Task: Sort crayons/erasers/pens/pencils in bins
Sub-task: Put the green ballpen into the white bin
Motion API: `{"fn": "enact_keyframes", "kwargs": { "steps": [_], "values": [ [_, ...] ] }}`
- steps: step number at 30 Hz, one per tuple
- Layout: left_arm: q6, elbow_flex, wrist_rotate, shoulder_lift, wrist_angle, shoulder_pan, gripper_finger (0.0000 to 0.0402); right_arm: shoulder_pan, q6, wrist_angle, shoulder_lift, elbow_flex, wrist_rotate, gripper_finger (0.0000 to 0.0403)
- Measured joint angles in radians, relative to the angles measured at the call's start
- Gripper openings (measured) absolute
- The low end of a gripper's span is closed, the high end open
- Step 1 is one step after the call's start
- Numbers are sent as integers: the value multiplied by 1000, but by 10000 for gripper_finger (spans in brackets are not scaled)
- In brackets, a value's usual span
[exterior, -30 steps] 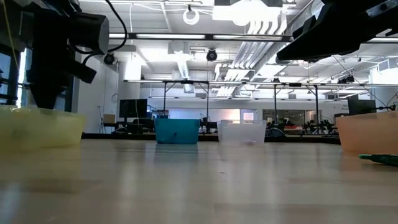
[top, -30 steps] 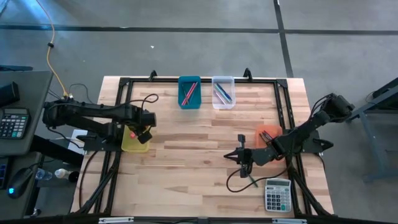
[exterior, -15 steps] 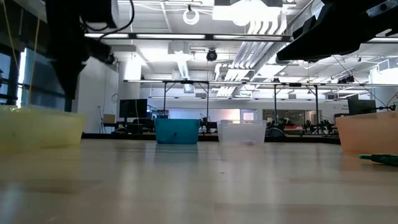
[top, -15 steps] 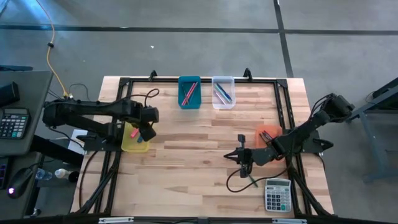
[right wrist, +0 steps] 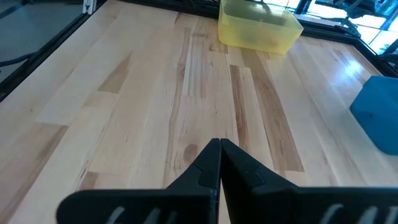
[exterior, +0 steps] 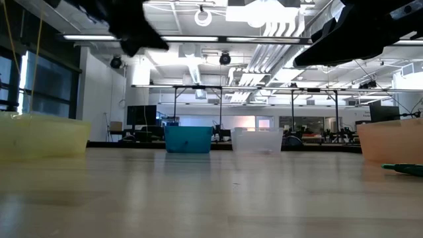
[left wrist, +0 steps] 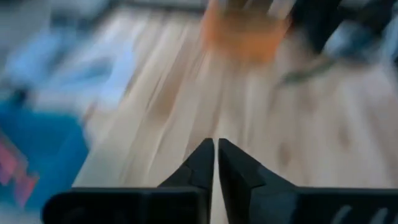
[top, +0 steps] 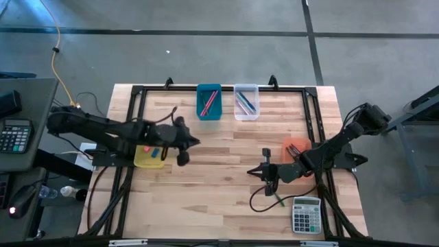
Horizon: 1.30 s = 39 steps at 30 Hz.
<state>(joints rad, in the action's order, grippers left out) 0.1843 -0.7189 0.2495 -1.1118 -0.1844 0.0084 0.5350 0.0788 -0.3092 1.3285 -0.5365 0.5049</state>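
I look from the left side first. The yellow bin sits at the left edge of the table, and I see small pink and blue erasers lying in it. My left gripper hangs just beside that bin, toward the middle of the table, with its 2 fingers pressed together and nothing between them.

Farther back stand the teal bin and the clear bin, side by side, each with thin sticks inside.

On the right, my right gripper hangs well above the wood, fingers pressed together and holding nothing. The orange bin is partly hidden under that arm. A green stick lies on the table near it, beside a grey calculator.

What could go wrong, I think: the 2 arms could bump if both reach for the middle. The right arm could knock the orange bin, because it lies right over it. The green stick is thin and could roll away from a grab.

I can read no words or labels anywhere; the calculator keys are too small.
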Motion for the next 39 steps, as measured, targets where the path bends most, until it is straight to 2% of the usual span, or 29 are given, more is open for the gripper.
{"fn": "enact_keyframes", "kwargs": {
  "steps": [3, 8, 10, 14, 19, 26, 29, 35, 39],
  "values": [
    [-73, 92, -28, 0, 320, -10, 3, 0, 0, 1, 0, 0, -1, 0],
    [-145, 291, -176, -1, 809, -13, 2, 0, 90, 0, 0, 0, -3, 0],
    [-160, 361, -220, -1, 950, -15, 1, 0, 146, 5, 0, 0, -24, 0],
    [-170, 474, -216, 0, 1140, -10, 1, 0, 226, 11, 0, 0, -42, 0],
    [-139, 545, -216, -1, 1225, 8, 0, -8, 362, 21, 0, 0, 0, 0],
    [-178, 552, -221, -1, 1237, 11, 0, -7, 418, 47, 0, -9, 22, 0],
    [-174, 552, -235, -1, 1236, 11, 0, -7, 459, 197, 0, -91, 10, 0],
    [-170, 552, -273, -1, 1236, 11, 0, -6, 645, 678, 0, -290, 30, 1],
    [-170, 552, -273, -1, 1236, 11, 1, -6, 785, 863, 0, -351, 36, 1]
  ]
}}
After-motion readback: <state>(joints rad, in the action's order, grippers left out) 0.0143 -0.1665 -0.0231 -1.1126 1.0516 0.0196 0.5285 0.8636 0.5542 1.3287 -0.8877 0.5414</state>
